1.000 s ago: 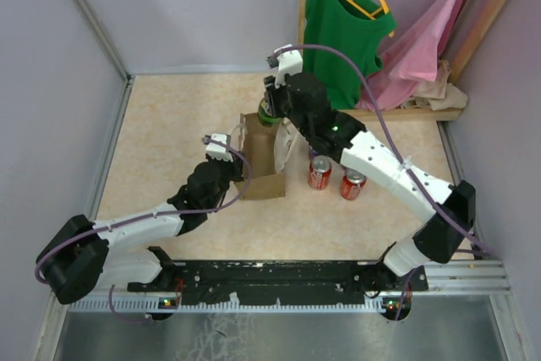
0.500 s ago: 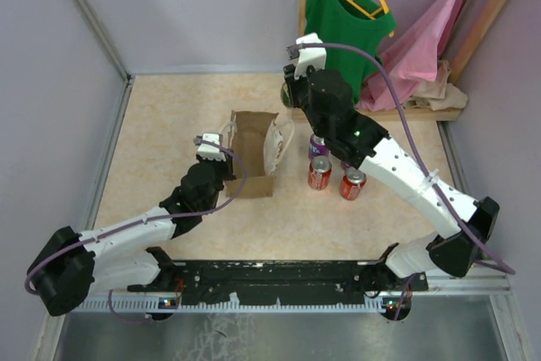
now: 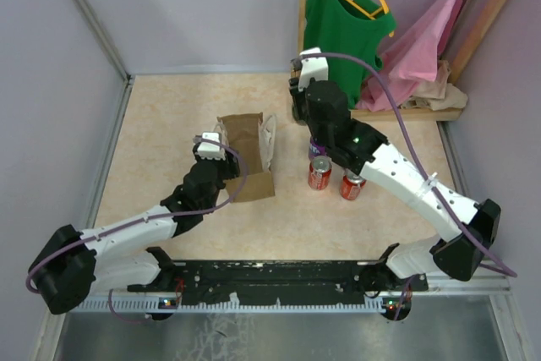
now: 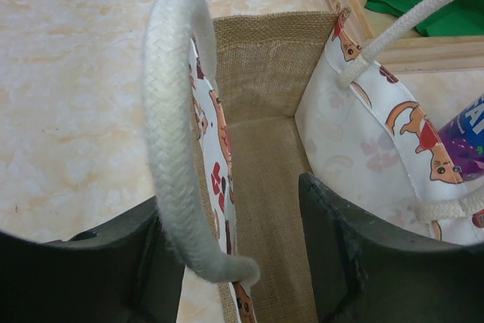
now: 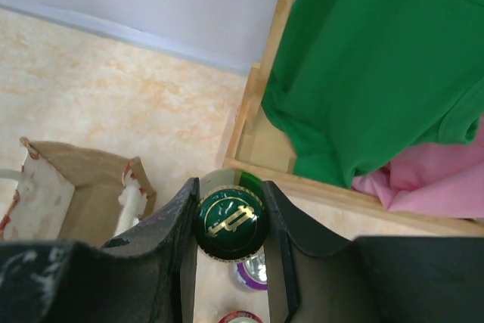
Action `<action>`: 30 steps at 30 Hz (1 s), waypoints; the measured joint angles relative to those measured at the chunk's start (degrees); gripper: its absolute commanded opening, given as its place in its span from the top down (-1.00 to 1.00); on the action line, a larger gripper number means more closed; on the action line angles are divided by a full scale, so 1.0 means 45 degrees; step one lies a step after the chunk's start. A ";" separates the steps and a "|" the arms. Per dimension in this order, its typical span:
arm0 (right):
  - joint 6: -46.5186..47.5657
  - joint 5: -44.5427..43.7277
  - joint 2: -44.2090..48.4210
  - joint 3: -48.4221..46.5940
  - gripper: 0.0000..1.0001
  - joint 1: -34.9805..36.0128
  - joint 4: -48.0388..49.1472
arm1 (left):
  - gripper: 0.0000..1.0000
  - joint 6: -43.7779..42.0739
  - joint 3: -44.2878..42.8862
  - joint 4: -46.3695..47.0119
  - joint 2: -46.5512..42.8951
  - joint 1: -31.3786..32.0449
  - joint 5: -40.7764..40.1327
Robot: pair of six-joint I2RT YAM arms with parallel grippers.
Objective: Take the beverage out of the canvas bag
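Right wrist view: we see the right gripper (image 5: pixel 231 187) clamped on a green-capped bottle (image 5: pixel 229 222), held clear of the canvas bag (image 5: pixel 91 187), beside the wooden rack (image 5: pixel 277 28). We find the left gripper (image 4: pixel 234 217) spread astride the bag's printed side wall and white handle (image 4: pixel 170 111).

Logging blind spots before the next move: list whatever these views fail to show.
- Bottle: right wrist view shows only its cap between the right fingers; body and label lie hidden beneath it.
- Canvas bag: left wrist view, the left fingers cover its near floor.
- Purple can: left wrist view, cut off by the right edge; brand unreadable.
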State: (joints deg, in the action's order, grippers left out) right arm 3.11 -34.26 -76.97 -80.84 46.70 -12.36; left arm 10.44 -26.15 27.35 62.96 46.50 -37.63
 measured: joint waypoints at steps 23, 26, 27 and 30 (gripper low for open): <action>-0.2171 0.1258 -0.0005 0.1394 1.00 0.0000 -0.1758 | -0.21 -0.0432 -0.0112 -0.0709 -0.0529 -0.0335 -0.1889; -0.2395 0.1418 -0.0010 0.1753 1.00 0.0005 -0.1957 | -0.20 -0.0529 -0.0112 -0.0709 -0.0529 -0.0515 -0.1909; -0.2463 0.1511 -0.0034 0.1851 1.00 0.0000 -0.2059 | -0.21 -0.0563 -0.0112 -0.0714 -0.0529 -0.0588 -0.1914; -0.2652 0.1753 -0.0146 0.2050 1.00 0.0005 -0.2171 | -0.27 -0.0631 -0.0112 -0.0709 -0.0529 -0.0787 -0.1923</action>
State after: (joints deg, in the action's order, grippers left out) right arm -8.82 -26.37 -77.62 -71.61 46.72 -22.13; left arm 7.60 -26.65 24.16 60.58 42.96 -46.28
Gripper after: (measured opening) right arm 0.324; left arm 0.605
